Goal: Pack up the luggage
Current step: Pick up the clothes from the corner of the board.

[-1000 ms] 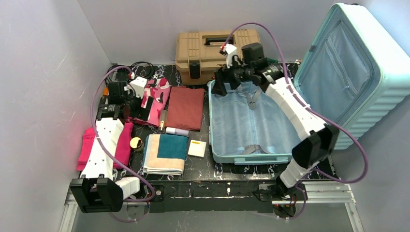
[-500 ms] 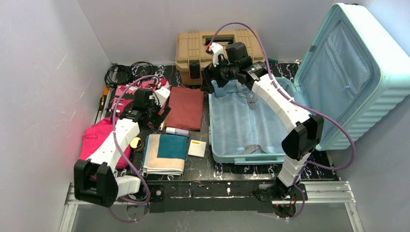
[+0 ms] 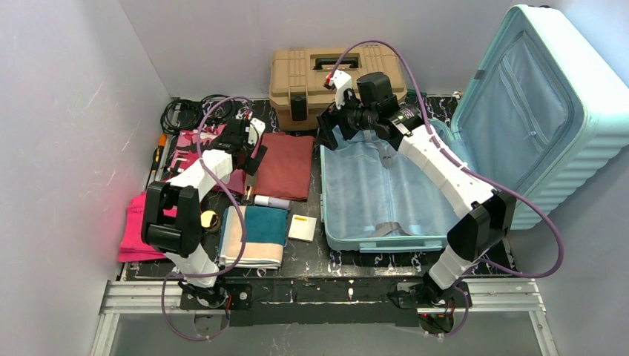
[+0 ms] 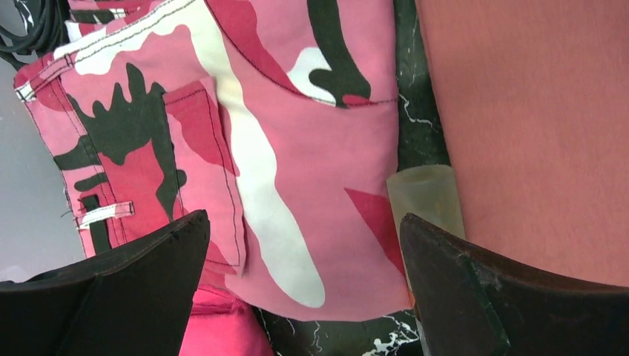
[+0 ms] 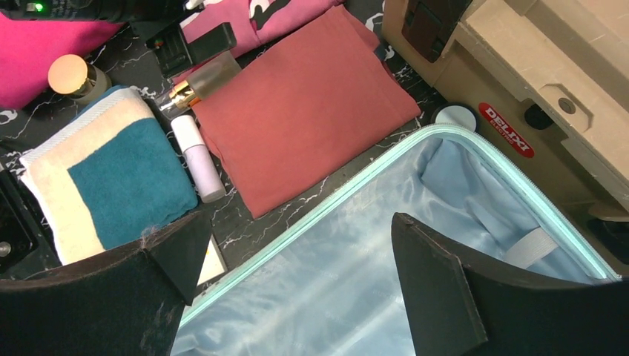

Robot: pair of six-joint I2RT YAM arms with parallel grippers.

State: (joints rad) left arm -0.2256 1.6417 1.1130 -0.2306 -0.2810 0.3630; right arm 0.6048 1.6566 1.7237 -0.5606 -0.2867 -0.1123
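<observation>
Luggage (image 3: 363,196) sits on the right half of the surface (image 3: 371,261), base shell flat, lid propped up against the right wall. We see light blue lining and grey straps inside.

Right gripper (image 5: 300,222): jaws wide open, hanging over the far-left corner of the luggage base, straddling its zip rim.

Left gripper (image 4: 303,222): jaws wide open over the pink camo garment (image 4: 297,111). We can't tell if they touch it.

What's crowding things:
- tan toolbox (image 3: 297,70) right behind that luggage corner, close to the rim
- rust-red folded cloth (image 3: 285,165) beside the luggage's left wall, next to the camo garment
- translucent bottle (image 4: 425,193) with a gold cap, lying in the gap between garment and red cloth, right by the left gripper's right finger
- white tube (image 5: 199,159) between red cloth and teal-and-cream towel (image 3: 256,233)
- gold-capped jar (image 5: 70,74) left of the towel
- small white card (image 3: 303,227) with a yellow mark, between towel and luggage
- magenta cloth (image 3: 141,222) at the left edge, black cables (image 3: 185,111) in the far-left corner

Writing: red oval label (image 5: 505,130) on the toolbox reads "DELIXI". The smaller line under it is too fine to read.
</observation>
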